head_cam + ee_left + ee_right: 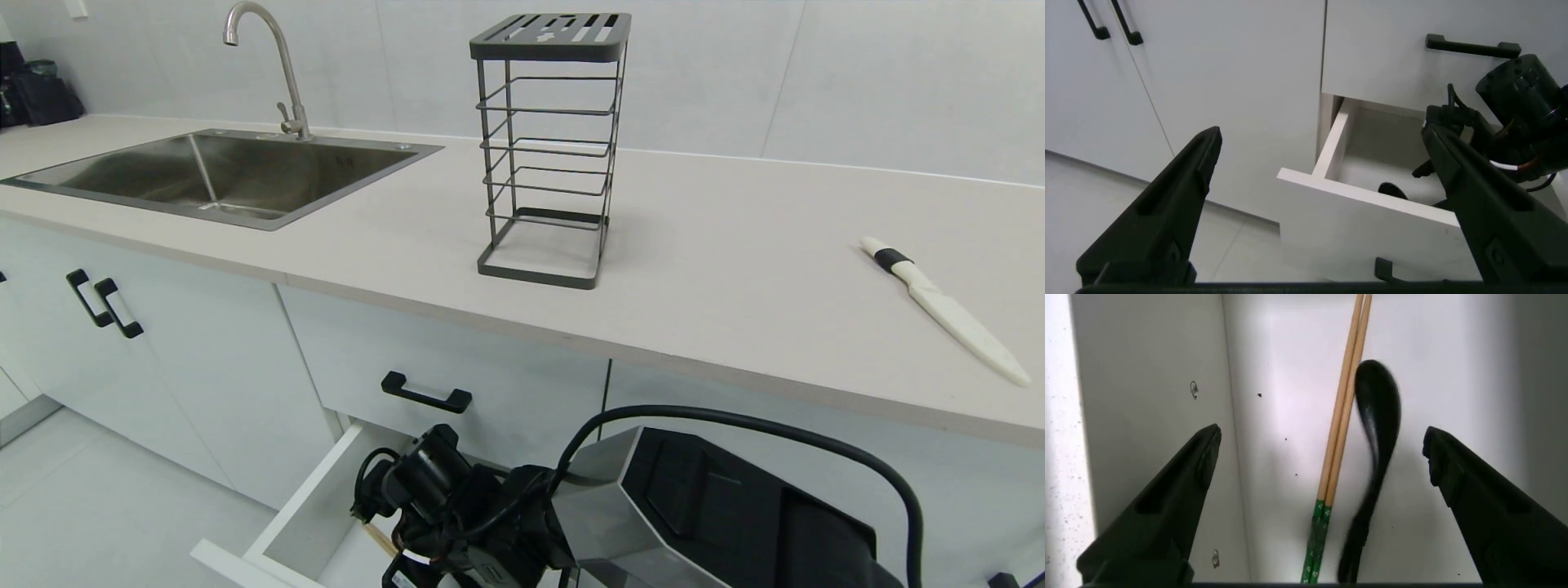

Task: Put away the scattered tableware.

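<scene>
A pair of wooden chopsticks [1341, 416] with green ends and a black spoon [1376, 400] lie side by side on the floor of the open white drawer [1282, 376]. My right gripper [1321, 441] hangs open directly above them with nothing between its fingers. In the head view the right arm [694, 506] dips into the drawer [310, 506] under the counter. My left gripper [1321, 135] stands open and empty outside the drawer, facing its front panel [1364, 200]. A white knife [943, 309] with a black band lies on the counter at the far right.
A dark wire knife rack [547, 147] stands mid-counter. The steel sink [220, 171] and faucet [282, 65] are at the left. A shut drawer with a black handle [424, 394] sits above the open one, cabinet doors [106, 302] to its left.
</scene>
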You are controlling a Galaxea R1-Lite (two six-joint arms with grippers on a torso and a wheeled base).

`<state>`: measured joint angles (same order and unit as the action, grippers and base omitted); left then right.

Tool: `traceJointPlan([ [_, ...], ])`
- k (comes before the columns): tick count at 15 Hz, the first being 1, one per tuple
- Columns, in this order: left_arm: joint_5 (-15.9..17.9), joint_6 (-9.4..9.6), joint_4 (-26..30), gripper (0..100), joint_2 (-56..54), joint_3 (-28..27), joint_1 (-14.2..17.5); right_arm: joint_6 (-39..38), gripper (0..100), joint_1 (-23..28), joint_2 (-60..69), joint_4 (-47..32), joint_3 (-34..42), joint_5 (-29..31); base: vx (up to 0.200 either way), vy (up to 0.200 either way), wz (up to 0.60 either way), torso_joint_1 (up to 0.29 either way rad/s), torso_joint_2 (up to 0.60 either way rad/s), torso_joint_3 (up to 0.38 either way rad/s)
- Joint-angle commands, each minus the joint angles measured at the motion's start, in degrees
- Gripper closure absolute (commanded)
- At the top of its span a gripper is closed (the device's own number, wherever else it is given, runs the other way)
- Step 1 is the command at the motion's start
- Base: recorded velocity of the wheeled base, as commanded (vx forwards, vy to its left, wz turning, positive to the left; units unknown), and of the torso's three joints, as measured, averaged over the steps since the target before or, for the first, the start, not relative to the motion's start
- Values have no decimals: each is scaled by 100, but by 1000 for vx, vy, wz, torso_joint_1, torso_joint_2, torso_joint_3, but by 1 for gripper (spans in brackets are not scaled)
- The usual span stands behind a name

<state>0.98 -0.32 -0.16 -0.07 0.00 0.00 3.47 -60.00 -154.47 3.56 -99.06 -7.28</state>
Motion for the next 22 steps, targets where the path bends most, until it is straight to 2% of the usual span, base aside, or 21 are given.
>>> traceJointPlan([
  [1, -1, -3, -2, 0, 7, 0, 0, 136, 0, -3, 13, 4, 18, -2, 0, 0, 0, 0, 0, 0],
  [8, -1, -3, -2, 0, 7, 0, -9, 118, 0, -152, 716, 224, 221, 130, 0, 0, 0, 0, 0, 0],
  [16, 8, -3, -2, 0, 7, 0, 0, 127, 0, -345, 2263, 1349, 2233, 315, 0, 0, 0, 0, 0, 0],
  [20, 8, -3, -2, 0, 7, 0, 0, 136, 0, -442, 2905, 2369, 3516, 543, 0, 0, 0, 0, 0, 0],
  [22, 8, -3, -2, 0, 7, 0, 0, 127, 0, -521, 3414, 2606, 4272, 622, 0, 0, 0, 0, 0, 0],
])
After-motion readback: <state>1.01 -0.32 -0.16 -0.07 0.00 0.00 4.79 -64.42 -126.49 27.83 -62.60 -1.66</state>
